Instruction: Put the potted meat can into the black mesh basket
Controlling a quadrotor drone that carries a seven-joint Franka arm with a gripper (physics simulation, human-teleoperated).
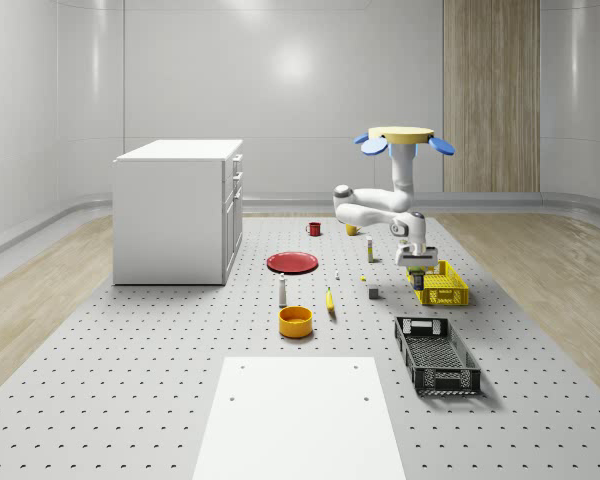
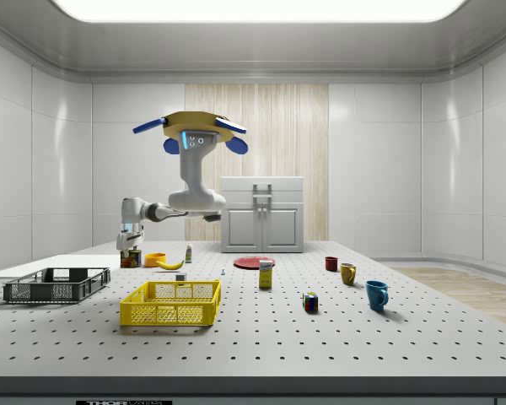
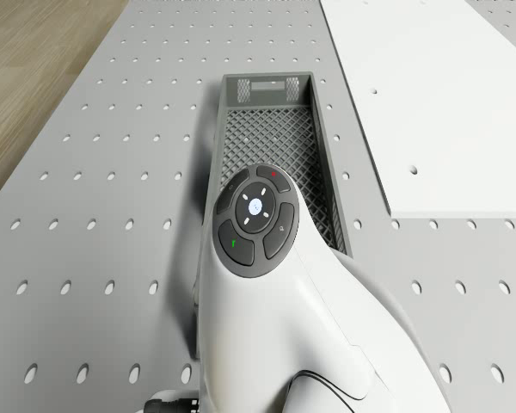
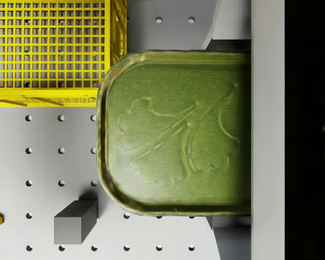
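The potted meat can (image 4: 176, 130) shows its embossed green top in the wrist view, with a grey finger (image 4: 268, 130) pressed against one side. My gripper (image 1: 417, 264) is shut on the can (image 1: 418, 272) and holds it a little above the perforated table, beside the near corner of the yellow basket (image 1: 442, 285). My white arm is bent down to the can (image 2: 131, 258) and gripper (image 2: 131, 246). The black mesh basket (image 1: 436, 355) lies nearer the front, apart from the can. It also lies ahead of the arm as the black basket (image 3: 271, 129) and towards the side view's left (image 2: 56, 285).
A yellow basket (image 4: 49, 49) and a small grey cube (image 4: 75, 221) lie under the wrist. The table carries a white cabinet (image 1: 180, 210), red plate (image 1: 293, 262), orange bowl (image 1: 295, 320), banana (image 1: 330, 300), mugs (image 2: 376, 294) and a white sheet (image 1: 300, 420).
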